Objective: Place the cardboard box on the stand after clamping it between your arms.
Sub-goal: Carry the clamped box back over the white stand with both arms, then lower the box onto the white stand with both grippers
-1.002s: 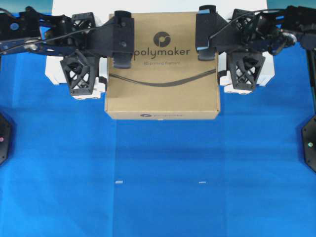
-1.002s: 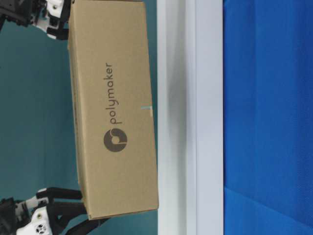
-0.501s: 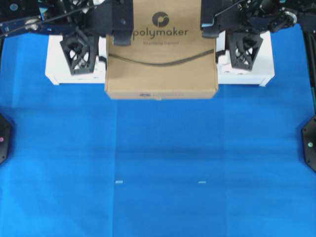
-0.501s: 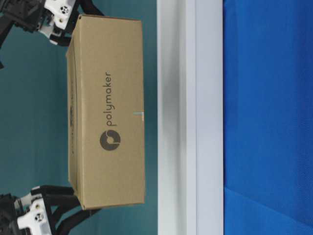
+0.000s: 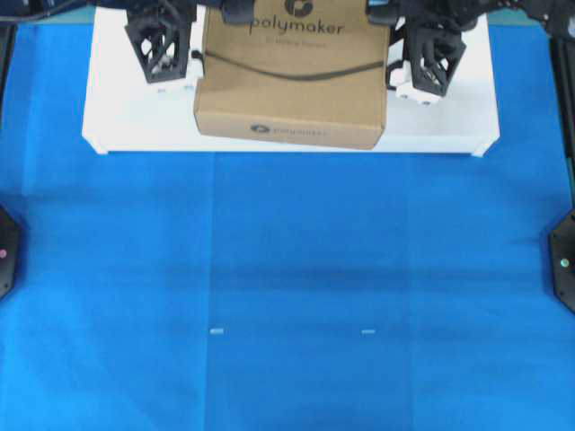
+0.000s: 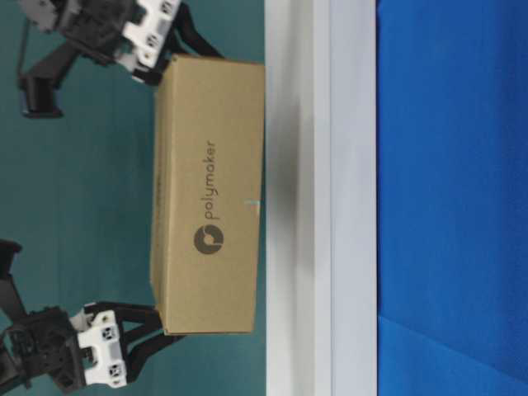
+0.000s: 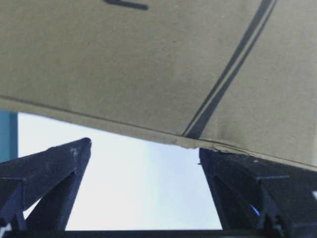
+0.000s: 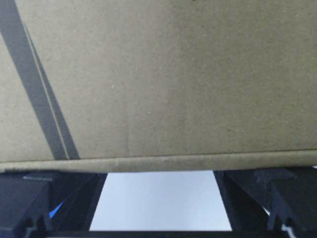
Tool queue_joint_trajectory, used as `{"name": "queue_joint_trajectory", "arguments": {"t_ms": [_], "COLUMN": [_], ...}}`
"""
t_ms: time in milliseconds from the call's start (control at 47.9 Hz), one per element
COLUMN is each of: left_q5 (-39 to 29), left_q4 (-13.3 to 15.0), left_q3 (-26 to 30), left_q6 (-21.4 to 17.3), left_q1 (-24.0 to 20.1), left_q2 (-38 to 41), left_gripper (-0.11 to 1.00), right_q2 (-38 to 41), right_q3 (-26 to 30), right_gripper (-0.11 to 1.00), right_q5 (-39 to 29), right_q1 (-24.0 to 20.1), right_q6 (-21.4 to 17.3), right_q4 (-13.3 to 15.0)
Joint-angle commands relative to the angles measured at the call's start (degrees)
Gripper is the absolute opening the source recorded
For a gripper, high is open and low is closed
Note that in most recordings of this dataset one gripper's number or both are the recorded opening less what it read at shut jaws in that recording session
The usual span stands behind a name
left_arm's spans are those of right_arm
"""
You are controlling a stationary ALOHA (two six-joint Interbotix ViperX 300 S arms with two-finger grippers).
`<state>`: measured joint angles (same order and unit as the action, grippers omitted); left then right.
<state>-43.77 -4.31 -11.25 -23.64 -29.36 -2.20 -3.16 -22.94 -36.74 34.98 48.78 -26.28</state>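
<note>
From overhead, the cardboard box sits over the white stand, squeezed between the left gripper and the right gripper, so the carry looks nearly done and only settling and release seem left; the table-level view, turned on its side, shows the box's bottom face meeting or almost meeting the stand's top, though I cannot tell whether it fully rests. In both wrist views the brown card, crossed by a dark curved line, fills the frame above the white platform, fingers spread wide and pinching nothing; the box's edge looks creased and scuffed near the end of the line.
</note>
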Motion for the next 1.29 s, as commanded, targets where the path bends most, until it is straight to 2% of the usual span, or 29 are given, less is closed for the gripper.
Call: {"name": "queue_joint_trajectory", "arguments": {"t_ms": [0, 83, 167, 271, 376, 584, 814, 1023, 1273], "left_q5": [16.88, 18.81, 19.42, 19.78, 20.39, 20.83, 20.13, 19.86, 20.21], "left_q4": [1.49, 1.58, 1.49, 1.49, 1.49, 1.49, 1.58, 1.58, 1.58], "left_q3": [7.82, 8.00, 8.35, 8.44, 8.26, 7.82, 7.12, 2.90, -2.29], "left_q6": [2.37, 2.46, 2.46, 2.46, 2.55, 2.37, 2.37, 3.43, 3.16], "left_q1": [2.37, 1.58, 1.05, 0.62, 0.35, -1.05, -2.11, -2.02, -2.02], "left_q2": [2.90, 4.04, 5.80, 7.38, 8.35, 9.05, 9.32, 8.96, 6.94], "left_gripper": [0.87, 0.87, 0.87, 0.87, 0.87, 0.87, 0.87, 0.87, 0.87], "right_q2": [0.18, 1.93, 3.60, 5.19, 6.50, 8.09, 10.63, 11.95, 11.95], "right_q3": [7.65, 8.96, 11.16, 13.18, 14.33, 14.59, 14.15, 11.95, 10.63], "right_gripper": [0.98, 0.98, 0.98, 0.99, 0.98, 0.98, 0.98, 0.98, 0.98], "right_q5": [7.21, 6.86, 3.25, -0.70, -1.76, -3.43, -4.22, -5.89, -5.80], "right_q1": [-2.99, -1.58, 0.26, 1.76, 2.81, 4.66, 5.01, 5.63, 6.77], "right_q6": [2.81, 5.71, 8.17, 10.46, 13.01, 14.50, 15.29, 19.25, 19.69], "right_q4": [-11.43, -13.01, -13.89, -14.59, -14.94, -17.58, -17.58, -17.05, -15.64]}}
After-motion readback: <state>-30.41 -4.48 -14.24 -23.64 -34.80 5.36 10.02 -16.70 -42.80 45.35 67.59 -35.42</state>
